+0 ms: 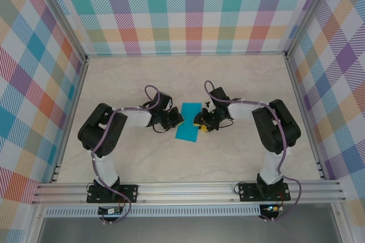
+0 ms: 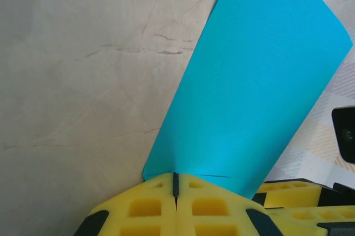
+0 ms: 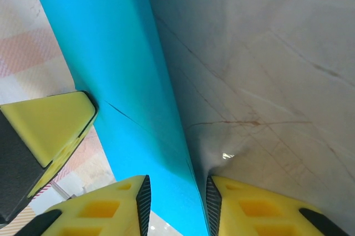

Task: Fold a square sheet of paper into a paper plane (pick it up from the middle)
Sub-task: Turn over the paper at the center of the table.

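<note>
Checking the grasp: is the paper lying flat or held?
Held: left gripper shut on an edge of the paper; right gripper, open, straddles it.

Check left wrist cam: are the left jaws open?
No, the left jaws meet at a thin seam, pinching the edge of the square sheet of paper.

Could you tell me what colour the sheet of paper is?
The thin paper sheet is plain teal-blue, clearest in left wrist view.

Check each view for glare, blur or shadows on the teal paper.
Top external: even light, sharp, no glare on the paper. Left wrist: paper crisp and uniformly lit. Right wrist: a small bright glint on the table, next to a soft shadow along the paper's edge.
</note>
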